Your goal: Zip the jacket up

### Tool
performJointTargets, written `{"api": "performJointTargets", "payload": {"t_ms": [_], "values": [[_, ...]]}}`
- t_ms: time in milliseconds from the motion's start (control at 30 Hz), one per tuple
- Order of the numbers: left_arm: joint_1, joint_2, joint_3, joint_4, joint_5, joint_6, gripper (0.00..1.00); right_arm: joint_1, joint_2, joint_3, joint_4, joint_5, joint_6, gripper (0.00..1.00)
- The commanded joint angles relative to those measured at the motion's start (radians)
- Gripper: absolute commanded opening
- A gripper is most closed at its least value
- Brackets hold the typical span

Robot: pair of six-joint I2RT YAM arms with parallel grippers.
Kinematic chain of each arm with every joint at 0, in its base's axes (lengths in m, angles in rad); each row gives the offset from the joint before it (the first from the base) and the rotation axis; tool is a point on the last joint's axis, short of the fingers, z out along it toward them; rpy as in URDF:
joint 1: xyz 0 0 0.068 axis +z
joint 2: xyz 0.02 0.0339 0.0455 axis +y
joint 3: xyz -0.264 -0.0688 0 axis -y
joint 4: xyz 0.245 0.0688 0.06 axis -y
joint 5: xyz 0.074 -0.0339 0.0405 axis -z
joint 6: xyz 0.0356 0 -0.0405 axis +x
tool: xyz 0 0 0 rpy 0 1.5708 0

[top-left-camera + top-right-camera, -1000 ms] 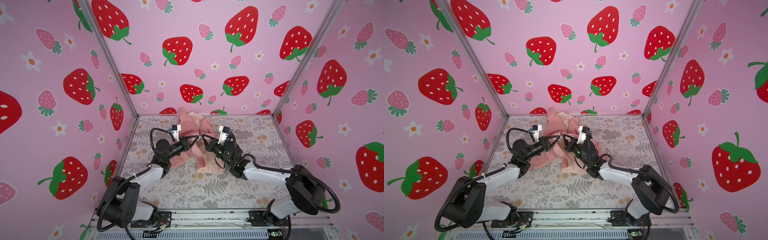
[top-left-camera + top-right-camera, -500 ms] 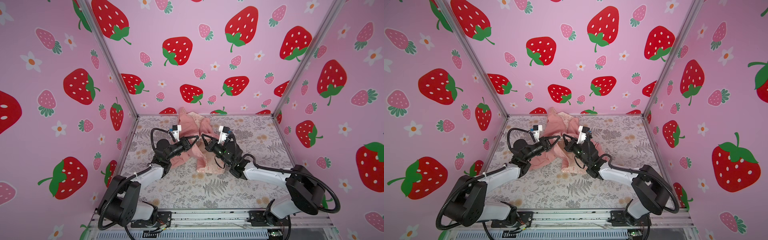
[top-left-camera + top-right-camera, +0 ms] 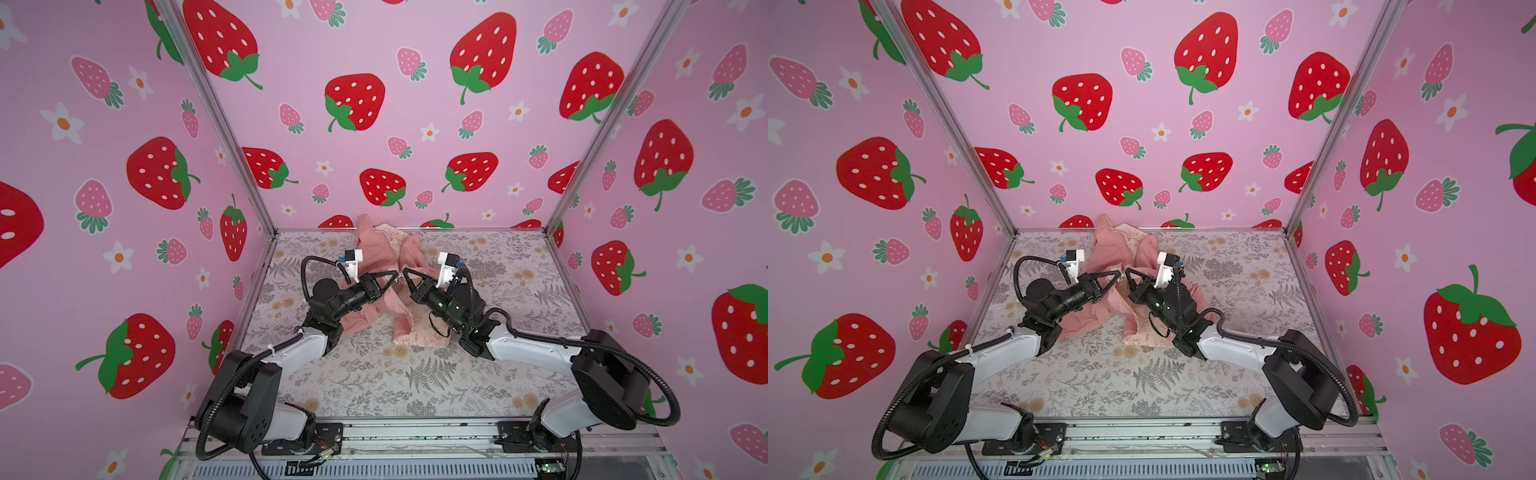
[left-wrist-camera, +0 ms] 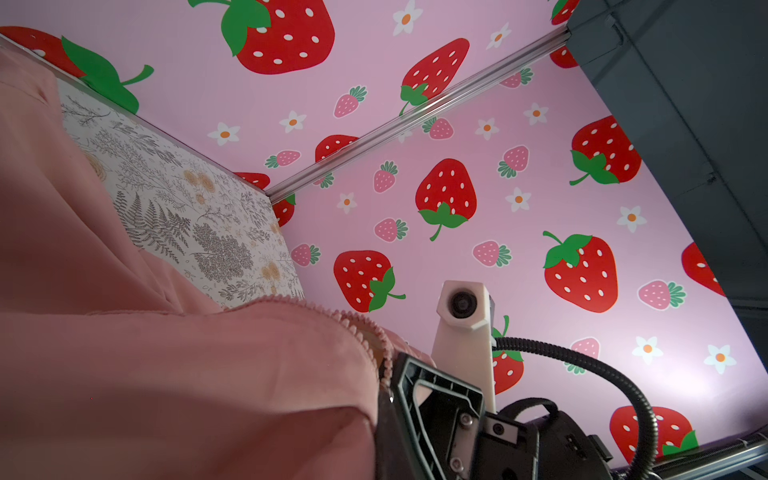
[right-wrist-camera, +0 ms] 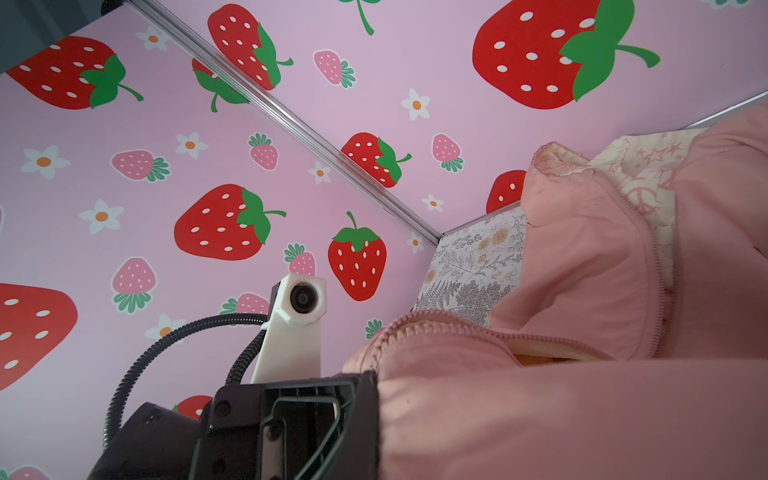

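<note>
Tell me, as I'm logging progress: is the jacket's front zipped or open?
Open. On the jacket, separate zipper edges run apart with cream lining showing between.

The salmon-pink jacket (image 3: 380, 257) is laid rumpled and unzipped, cream lining shown, at the worktop's (image 3: 478, 374) middle.

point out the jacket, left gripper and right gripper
jacket (image 3: 376, 251): in a top view, on its pink outer fabric
left gripper (image 3: 394, 274): in a top view, at its closed fingertips
right gripper (image 3: 406, 272): in a top view, at its closed fingertips
</note>
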Motion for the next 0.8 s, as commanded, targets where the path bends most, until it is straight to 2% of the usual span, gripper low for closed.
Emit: {"api": "performJointTargets", "payload": {"t_ms": [0,767], "values": [[0.0,-0.007,0.039,0.085,-0.014,-0.014,0.0,0.014,-0.009,-0.014,0.049,-0.025,0.019,0.0],[-0.001,0.009,0.055,0.138,-0.028,-0.053,0.0,0.031,0.017,-0.038,0.066,-0.022,0.022,0.0]]}}
